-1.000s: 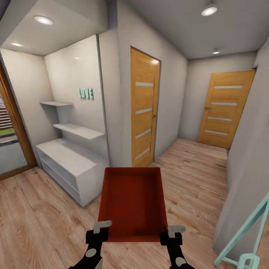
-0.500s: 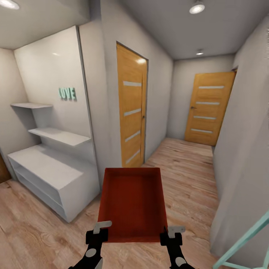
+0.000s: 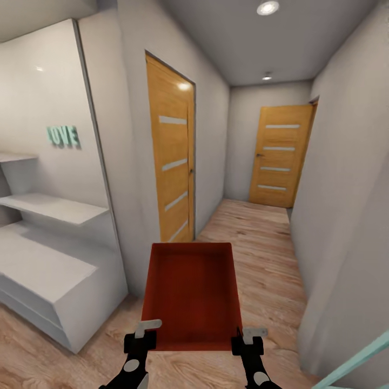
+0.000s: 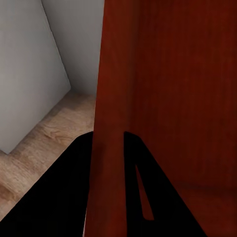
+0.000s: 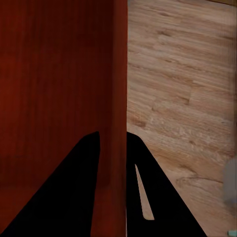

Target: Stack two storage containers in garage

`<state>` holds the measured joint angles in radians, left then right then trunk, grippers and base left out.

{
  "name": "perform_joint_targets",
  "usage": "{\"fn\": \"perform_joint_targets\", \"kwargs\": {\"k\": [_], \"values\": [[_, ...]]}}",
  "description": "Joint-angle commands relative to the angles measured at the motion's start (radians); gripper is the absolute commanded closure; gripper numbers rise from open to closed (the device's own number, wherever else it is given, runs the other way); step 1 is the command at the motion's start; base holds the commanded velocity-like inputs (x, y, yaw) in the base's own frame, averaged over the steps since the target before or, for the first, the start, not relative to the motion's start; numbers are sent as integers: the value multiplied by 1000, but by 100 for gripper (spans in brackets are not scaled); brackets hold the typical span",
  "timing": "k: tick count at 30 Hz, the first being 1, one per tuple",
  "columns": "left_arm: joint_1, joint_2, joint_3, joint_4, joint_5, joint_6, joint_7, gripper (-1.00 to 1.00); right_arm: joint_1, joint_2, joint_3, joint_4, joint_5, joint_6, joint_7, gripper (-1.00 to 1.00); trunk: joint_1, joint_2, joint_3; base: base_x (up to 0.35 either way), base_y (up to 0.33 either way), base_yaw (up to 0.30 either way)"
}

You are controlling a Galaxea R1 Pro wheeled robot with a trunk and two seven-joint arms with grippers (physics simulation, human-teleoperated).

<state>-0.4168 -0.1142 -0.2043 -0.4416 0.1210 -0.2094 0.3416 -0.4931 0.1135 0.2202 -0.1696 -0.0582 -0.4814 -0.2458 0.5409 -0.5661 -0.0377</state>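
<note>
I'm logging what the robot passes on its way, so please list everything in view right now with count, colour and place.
storage container: one, red-orange, open-topped, held over the wood floor between both grippers
wooden doors: two, orange-brown with pale strips; one in the left wall, one at the corridor's end
LOVE letters: one set, teal, on the white wall at left
white shelving unit: one, against the left wall
ceiling spotlights: two, white
wood plank floor: light
teal frame: lower right corner, partly seen
left gripper: black, jaws closed on the container's left wall
right gripper: black, jaws closed on its right wall
</note>
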Motion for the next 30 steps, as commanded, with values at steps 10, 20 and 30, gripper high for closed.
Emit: {"fn": "perform_joint_targets", "kwargs": {"k": [10, 20, 30], "values": [[0, 1, -9, 3, 19, 76, -23, 100, -2, 0, -7, -1, -14, -54, -21, 100, 1, -2, -2, 321, 170, -242], [0, 1, -10, 3, 19, 76, -23, 100, -2, 0, -7, -1, -15, -54, -21, 100, 1, -2, -2, 321, 170, -242], [0, 1, -9, 3, 19, 76, -23, 100, -2, -1, -7, -1, -15, -54, -21, 100, 1, -2, -2, 321, 170, -242]]}}
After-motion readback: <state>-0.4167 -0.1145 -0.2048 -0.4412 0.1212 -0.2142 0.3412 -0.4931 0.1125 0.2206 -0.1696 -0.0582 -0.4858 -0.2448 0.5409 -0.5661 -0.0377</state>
